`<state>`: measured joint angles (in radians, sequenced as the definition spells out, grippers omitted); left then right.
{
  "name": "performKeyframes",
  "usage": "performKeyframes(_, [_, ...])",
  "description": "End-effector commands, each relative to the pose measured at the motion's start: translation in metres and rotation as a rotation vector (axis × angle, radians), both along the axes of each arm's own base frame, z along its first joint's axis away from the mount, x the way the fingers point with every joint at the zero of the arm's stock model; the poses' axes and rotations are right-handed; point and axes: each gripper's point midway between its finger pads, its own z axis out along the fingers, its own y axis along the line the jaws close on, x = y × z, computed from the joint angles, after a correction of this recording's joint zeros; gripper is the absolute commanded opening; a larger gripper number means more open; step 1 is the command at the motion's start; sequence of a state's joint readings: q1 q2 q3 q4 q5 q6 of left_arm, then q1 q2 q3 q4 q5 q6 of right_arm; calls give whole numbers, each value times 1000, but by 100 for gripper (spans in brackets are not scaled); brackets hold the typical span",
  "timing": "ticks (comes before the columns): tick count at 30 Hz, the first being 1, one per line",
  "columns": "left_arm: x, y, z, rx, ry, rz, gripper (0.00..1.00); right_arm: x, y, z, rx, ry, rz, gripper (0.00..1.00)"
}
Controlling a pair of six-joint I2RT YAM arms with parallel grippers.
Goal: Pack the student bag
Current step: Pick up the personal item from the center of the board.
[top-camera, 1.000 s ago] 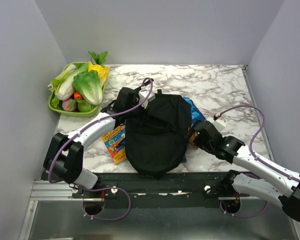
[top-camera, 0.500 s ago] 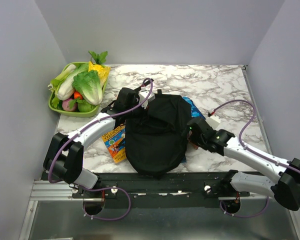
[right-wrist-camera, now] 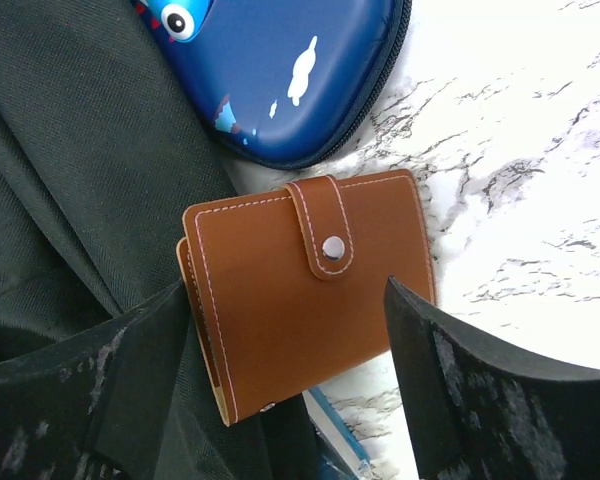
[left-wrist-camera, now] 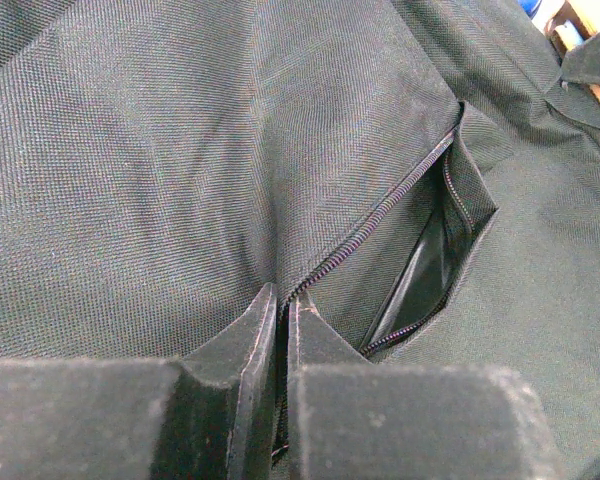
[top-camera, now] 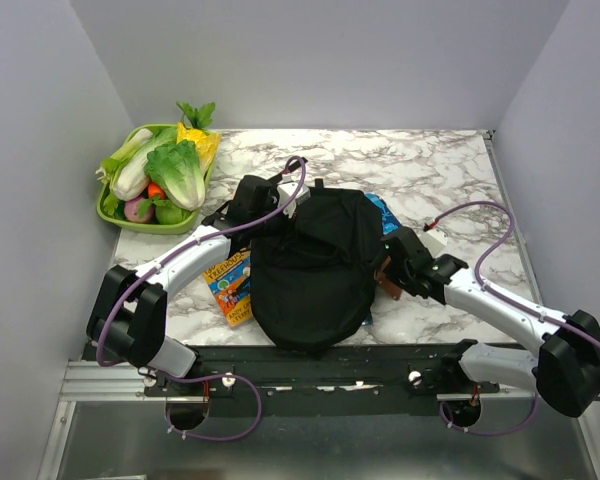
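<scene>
- The bag lies slumped on the surface at its near edge, between the two arms. It is the biggest thing there, with its length running from near to far.
- A book sticks out from under the bag's left side.
- At the bag's right edge, a brown wallet lies flat with its snap strap up. One side touches the black fabric and the other rests on the marble.
- Our right hand is over the wallet, open, with one finger on each side across its width and not yet pressing it. This arm is clearly the nearer one to the wallet.
- Just beyond the wallet is a blue case, touching the bag.
- Farther back, at the bag's far left corner, our left hand is pinched shut on the bag's fabric right at the zip.
- Just ahead of those fingers the zip gapes open, showing a dark lining.
- We judge that this gap is the target. It lies to the left of the right hand and farther away, so the wallet would have to cross the top of the bag to reach it.
- In the far left corner sits a green tray of vegetables, well apart from the bag.
</scene>
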<state>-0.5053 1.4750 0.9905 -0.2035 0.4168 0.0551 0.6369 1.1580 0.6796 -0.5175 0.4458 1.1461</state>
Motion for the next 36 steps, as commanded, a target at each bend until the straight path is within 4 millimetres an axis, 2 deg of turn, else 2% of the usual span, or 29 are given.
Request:
performKeyframes(1, [0,-1,14,-21,-28,-2,13,1,-1,-12,10,17,5,84])
performKeyframes(9, [2,-2,14,-21,-30,-1,13,1,9,-24,56,52,22,76])
performKeyframes(12, [1,-1,15,-20,-29,-1,13,0,8,-29,54,65,20,67])
performKeyframes(15, [2,0,14,-14,-33,1,13,0,9,-30,70,66,12,46])
performKeyframes(16, [2,0,14,-14,-36,4,13,0,10,-29,81,51,16,31])
performKeyframes(17, [3,0,15,-12,-40,5,13,1,10,-29,89,46,18,24])
performKeyframes(22, [3,0,10,-11,-34,6,13,10,18,-12,121,-17,55,3])
performKeyframes(23, [3,0,10,-11,-33,6,13,12,20,-6,133,-35,60,1])
performKeyframes(32, [3,2,7,-3,-31,14,14,24,28,36,192,-167,95,1])
performKeyframes(36, [3,2,3,-1,-27,16,15,29,33,70,222,-249,128,1])
